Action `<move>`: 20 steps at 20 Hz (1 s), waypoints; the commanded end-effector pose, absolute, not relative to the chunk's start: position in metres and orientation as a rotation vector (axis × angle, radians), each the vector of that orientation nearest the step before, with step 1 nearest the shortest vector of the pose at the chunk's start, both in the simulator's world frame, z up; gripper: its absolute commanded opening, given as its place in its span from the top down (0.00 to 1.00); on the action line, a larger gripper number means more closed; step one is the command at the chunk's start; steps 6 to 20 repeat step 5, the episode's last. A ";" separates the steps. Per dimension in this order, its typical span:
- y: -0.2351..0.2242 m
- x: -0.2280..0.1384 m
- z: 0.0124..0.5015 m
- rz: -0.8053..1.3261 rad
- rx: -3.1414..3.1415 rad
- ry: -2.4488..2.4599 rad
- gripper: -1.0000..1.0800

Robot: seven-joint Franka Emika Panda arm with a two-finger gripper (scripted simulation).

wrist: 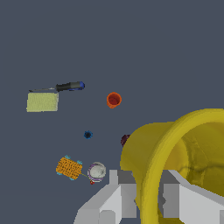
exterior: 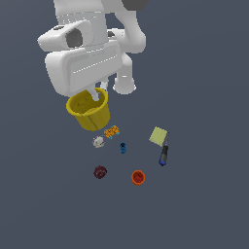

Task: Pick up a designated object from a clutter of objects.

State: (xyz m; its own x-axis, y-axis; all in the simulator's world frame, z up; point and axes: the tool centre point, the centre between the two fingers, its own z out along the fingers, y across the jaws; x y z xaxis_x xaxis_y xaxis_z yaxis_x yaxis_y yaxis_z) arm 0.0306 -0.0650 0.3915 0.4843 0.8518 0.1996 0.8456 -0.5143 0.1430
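Above the clutter | yellow cup point(exterior: 89, 113) tilted, rim up | end effector point(exterior: 97, 95) clamps its wall

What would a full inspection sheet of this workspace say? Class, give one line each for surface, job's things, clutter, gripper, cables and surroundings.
Surface: plain dark grey-blue floor, no marks seen.
Job's things: large yellow tapered plastic cup, tilted, its rim wall between the gripper's fingers; appears raised off the floor.
Clutter: small orange-red cup, dark maroon ball, white ball, orange block, pale green square, blue screwdriver touching the square's corner, tiny blue piece; all lie apart from the yellow cup.
Gripper: white gripper shut on the cup's rim.
Cables: nothing seen.
Surroundings: nothing seen.
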 end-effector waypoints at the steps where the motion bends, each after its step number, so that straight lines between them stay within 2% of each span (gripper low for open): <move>1: -0.066 0.031 0.399 0.386 2.683 1.535 1.00; 20: -0.067 0.032 0.402 0.386 2.683 1.534 1.00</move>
